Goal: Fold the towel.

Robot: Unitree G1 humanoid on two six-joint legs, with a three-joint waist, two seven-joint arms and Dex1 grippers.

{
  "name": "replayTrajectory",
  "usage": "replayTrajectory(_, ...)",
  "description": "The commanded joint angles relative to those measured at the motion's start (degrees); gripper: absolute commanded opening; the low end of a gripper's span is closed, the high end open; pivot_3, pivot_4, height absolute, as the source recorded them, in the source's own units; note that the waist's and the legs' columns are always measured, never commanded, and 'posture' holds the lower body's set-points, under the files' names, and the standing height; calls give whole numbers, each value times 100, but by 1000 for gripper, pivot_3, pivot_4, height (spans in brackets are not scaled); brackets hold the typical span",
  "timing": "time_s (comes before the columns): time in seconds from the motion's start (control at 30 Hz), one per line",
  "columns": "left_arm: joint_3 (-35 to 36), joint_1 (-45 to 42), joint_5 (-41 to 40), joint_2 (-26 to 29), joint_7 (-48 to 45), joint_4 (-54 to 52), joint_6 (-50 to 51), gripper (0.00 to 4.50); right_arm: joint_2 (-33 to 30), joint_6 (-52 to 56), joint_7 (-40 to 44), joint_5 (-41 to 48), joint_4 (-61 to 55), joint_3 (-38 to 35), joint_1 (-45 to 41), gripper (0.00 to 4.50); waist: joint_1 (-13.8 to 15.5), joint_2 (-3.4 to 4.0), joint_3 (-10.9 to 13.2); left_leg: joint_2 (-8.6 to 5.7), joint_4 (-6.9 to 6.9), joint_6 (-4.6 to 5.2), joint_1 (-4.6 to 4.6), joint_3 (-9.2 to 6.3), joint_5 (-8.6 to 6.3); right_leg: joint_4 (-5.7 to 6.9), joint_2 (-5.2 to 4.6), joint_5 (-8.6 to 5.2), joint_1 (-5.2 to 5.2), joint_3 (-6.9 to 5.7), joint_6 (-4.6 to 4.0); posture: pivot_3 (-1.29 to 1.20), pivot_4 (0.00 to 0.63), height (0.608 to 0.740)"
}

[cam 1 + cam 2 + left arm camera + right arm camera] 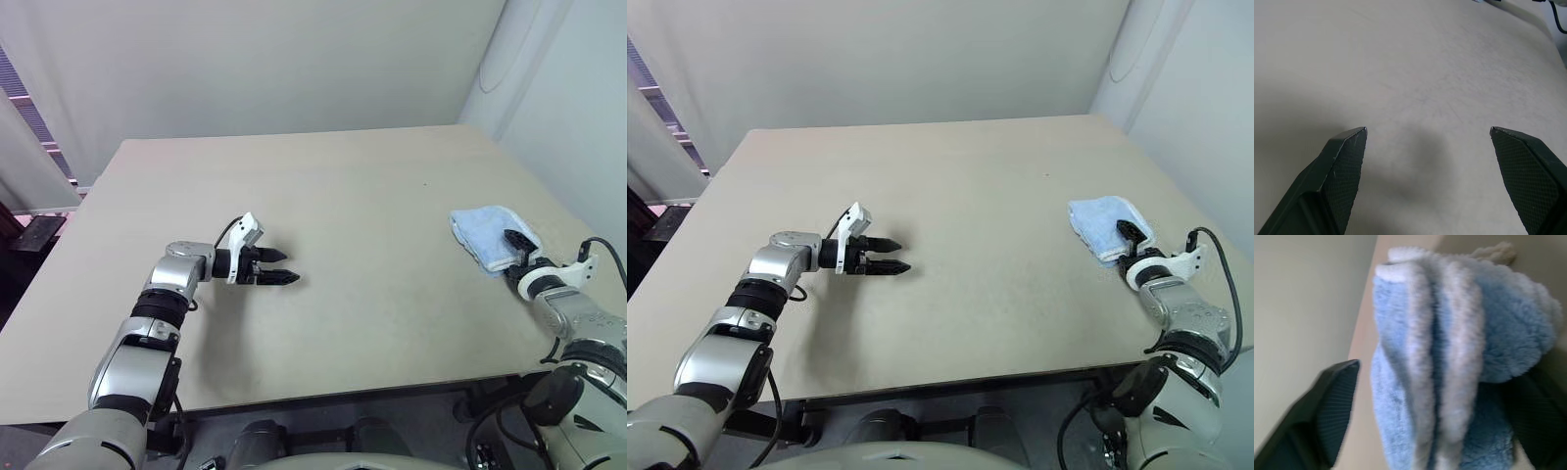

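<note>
Your right gripper [1128, 238] is nearest, at the table's right edge, its jaws spread wide on both sides of the towel [487, 235] and gripping nothing. That towel lies in a small bundle of several layers, so the folding looks almost done; you may only need to draw the arm back. Your left gripper [279, 267] hovers over the bare middle of the table [372, 186], jaws wide open and empty. Nothing stands in your way; behind the table is a pale wall [294, 59].
</note>
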Motion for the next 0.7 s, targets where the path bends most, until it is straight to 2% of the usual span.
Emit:
replayTrajectory(0.03,165,-189,-74,102,-15,-26,-28,4257,-239,494,148,451,-755,-334,457,4486,10,1,0,0,-1,2,-4,0,-1,-5,0,0,-3,-1,0,0,0,740)
replayTrajectory(0.17,160,-251,-90,134,-77,-22,-24,4257,-315,1096,472,956,-2254,-586,1577,4486,27,5,-1,0,-3,15,-37,-1,-9,-18,-3,1,-24,-3,2,0,0,740)
replayTrajectory(0.33,336,-322,-198,108,-186,23,-246,4257,-382,1085,889,959,-3992,-344,2672,4486,-35,8,-2,0,6,19,-73,0,-10,-18,1,9,-58,-3,17,0,0,740)
replayTrajectory(0.47,398,-511,-257,61,-261,178,-410,4257,-555,234,1784,263,-6184,558,3398,4486,-39,17,0,1,13,19,-60,3,-10,-15,17,9,-53,3,16,0,0,740)
replayTrajectory(0.7,554,-429,-433,-122,-408,-11,-901,4257,-1103,-1219,2966,-1389,-6725,2130,3827,4486,36,-5,3,2,30,19,-54,2,-11,-35,15,14,-29,-8,16,0,0,740)
